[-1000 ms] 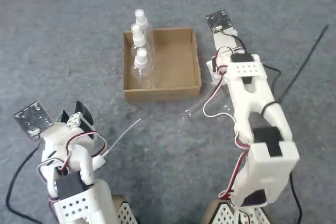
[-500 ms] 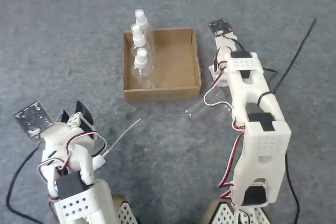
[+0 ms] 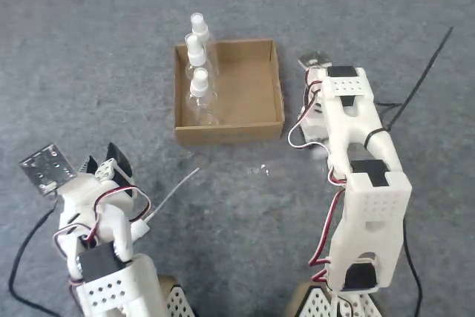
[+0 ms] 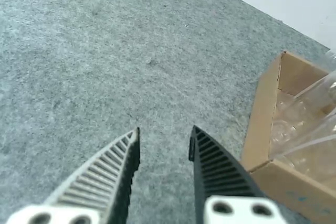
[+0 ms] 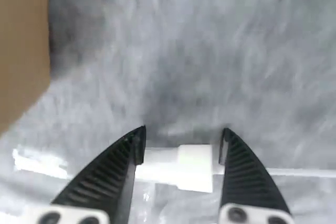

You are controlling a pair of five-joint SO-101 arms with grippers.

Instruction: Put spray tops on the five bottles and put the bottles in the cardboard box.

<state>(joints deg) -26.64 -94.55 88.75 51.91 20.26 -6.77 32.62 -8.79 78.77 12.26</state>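
Jaws of the right gripper [image 5: 182,129] stand a little wider than the white spray top [image 5: 181,167] lying crosswise between them, close on both sides but, by my reading, not yet pinching it. Jaws of the left gripper [image 4: 165,129] are moderately apart and hold nothing, held at 8 o'clock above the table. The right arm [image 3: 356,139] sits at 3 o'clock, just beside the box [image 3: 230,133], which is at 12 o'clock. Three capped bottles [image 3: 200,98] stand along the box's 9 o'clock wall. Another loose top with its thin tube [image 3: 174,192] lies near the left arm.

To do the pickup well, I would centre the ribbed pads on the top's thick collar, not the slender tube, and close gently so it does not roll or tip. The top looks like hard, smooth plastic, roughly cylindrical. The bottles are clear and glossy, likely light and slippery. The box is stiff brown card with low walls, and the grey carpet [image 3: 89,72] is felt-like, which should stop parts from sliding
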